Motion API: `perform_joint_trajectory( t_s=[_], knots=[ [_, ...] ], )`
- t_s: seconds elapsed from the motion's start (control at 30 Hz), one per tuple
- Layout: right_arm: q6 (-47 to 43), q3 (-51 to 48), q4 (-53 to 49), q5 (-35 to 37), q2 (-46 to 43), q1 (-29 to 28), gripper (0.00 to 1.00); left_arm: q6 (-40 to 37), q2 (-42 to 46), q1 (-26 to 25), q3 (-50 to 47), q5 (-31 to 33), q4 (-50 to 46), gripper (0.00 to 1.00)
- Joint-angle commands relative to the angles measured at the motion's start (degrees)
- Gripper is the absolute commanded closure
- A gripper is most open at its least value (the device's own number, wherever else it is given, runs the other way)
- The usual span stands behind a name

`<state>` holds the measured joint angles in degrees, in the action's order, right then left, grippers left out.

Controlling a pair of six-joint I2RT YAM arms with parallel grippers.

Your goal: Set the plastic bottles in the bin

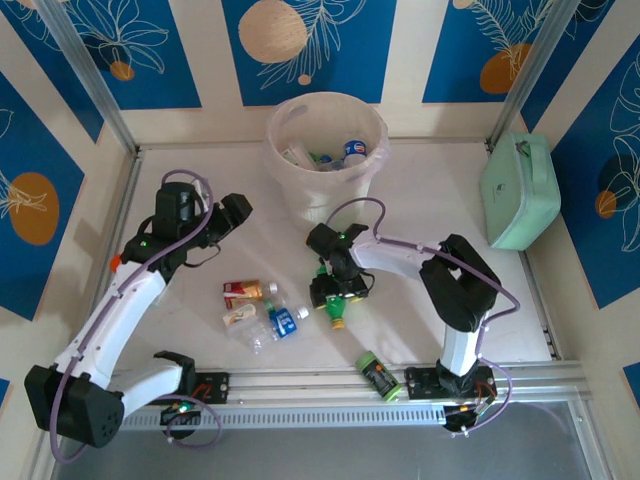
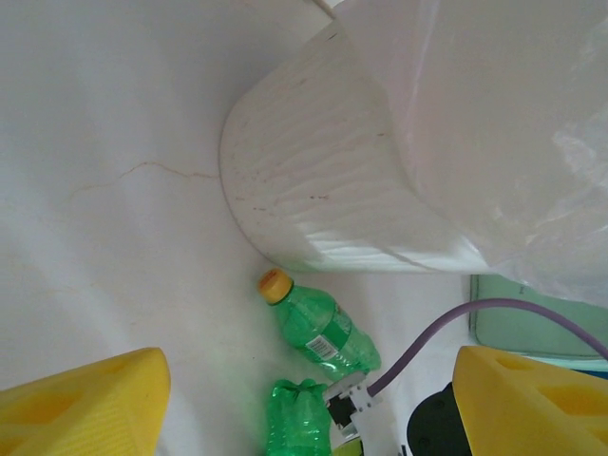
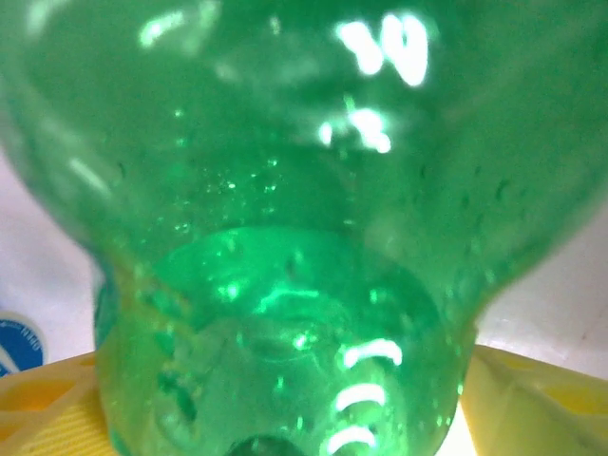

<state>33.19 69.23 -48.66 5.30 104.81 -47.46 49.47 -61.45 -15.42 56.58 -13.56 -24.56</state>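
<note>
The bin (image 1: pixel 372 160), a whitish bucket with a clear bag, stands at the back with several plastic bottles inside; its wall (image 2: pixel 313 180) also faces the left wrist view. My right gripper (image 1: pixel 339 291) is open, with its yellow fingers (image 3: pixel 537 404) close on either side of a green bottle (image 3: pixel 285 190) lying on the table, yellow cap (image 1: pixel 337 322) toward me. A second green bottle (image 2: pixel 318 323) lies nearer the bin. A red-labelled (image 1: pixel 243 291), a cream (image 1: pixel 240 316) and a blue-labelled clear bottle (image 1: pixel 281 322) lie mid-table. My left gripper (image 1: pixel 236 212) hangs open and empty.
A dark cylinder with a green cap (image 1: pixel 378 376) lies near the front rail. A mint-green case (image 1: pixel 520 192) leans at the right wall. The right arm's purple cable (image 2: pixel 446 332) loops close to the green bottles.
</note>
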Motion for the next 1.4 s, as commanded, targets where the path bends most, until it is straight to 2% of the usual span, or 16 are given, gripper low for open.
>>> perform_joint_trajectory(
  t_s=[0.0, 0.27, 0.63, 0.8, 0.93, 1.07, 1.23, 1.37],
  knots=[
    [0.55, 2.88, -3.34, 2.84, 2.56, -0.95, 0.21, -0.24, 0.71, 0.83, -0.49, -1.29, 0.09, 0.22],
    [1.35, 4.23, -4.87, 4.65, 3.20, -1.71, 0.34, -0.61, 1.16, 1.07, -0.96, -1.29, -0.43, 0.22],
    [3.02, 6.33, -8.24, 9.64, -3.42, -5.22, 0.40, -1.21, 2.04, 1.33, -1.12, -1.03, -1.67, 0.22],
    [2.44, 11.43, -12.53, 11.94, -8.47, -6.48, 0.41, -2.33, 2.65, 1.47, -0.60, -0.29, -3.25, 0.21],
    [0.52, 18.59, -14.30, 12.06, -12.66, -6.86, 0.41, -3.41, 3.08, 1.53, -0.53, 0.37, -5.15, 0.20],
    [-2.81, 30.52, -15.69, 11.79, -13.66, -5.86, 0.41, -4.07, 3.69, 1.53, -0.85, 0.89, -6.53, 0.20],
    [-6.13, 48.36, -17.84, 9.80, -10.33, -1.30, 0.41, -5.28, 3.97, 1.53, -0.92, 0.84, -8.09, 0.20],
    [-6.46, 63.95, -21.08, 9.03, -4.11, 3.26, 0.40, -6.34, 3.86, 1.47, -1.19, 0.80, -9.17, 0.20]
  ],
)
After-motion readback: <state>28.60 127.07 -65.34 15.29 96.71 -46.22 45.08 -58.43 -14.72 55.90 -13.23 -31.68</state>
